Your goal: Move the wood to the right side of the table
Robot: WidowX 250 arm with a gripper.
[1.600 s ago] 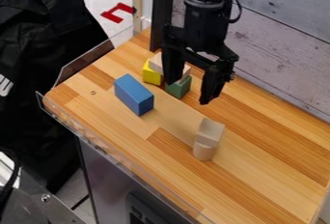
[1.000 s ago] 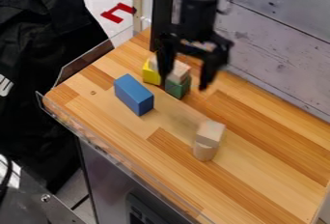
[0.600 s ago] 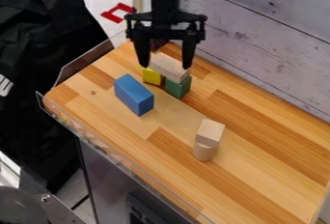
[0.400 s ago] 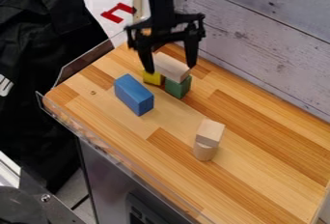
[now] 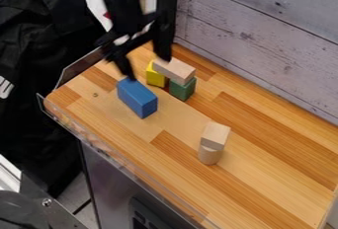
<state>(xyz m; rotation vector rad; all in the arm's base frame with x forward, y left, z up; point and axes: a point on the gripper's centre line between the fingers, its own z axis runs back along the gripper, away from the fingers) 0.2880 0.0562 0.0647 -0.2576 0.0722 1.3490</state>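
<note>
The black gripper (image 5: 148, 69) hangs open over the upper left of the table, one finger by the far end of the blue block and the other behind the wooden block. That plain wooden block (image 5: 174, 70) lies across a yellow block (image 5: 155, 76) and a green block (image 5: 183, 90). Nearer the middle of the wooden table (image 5: 264, 154), a second plain wood block (image 5: 215, 135) rests on top of a wooden cylinder (image 5: 209, 155).
A long blue block (image 5: 137, 97) lies left of the stack. Clear low guards (image 5: 119, 161) run along the table's left and front-left edges. A whitewashed plank wall (image 5: 264, 35) stands behind, with a black post (image 5: 167, 11) at the far corner.
The gripper has swung left and turned, from above the table right of the stack, across the stack, to its upper left. All blocks have stayed where they were.
</note>
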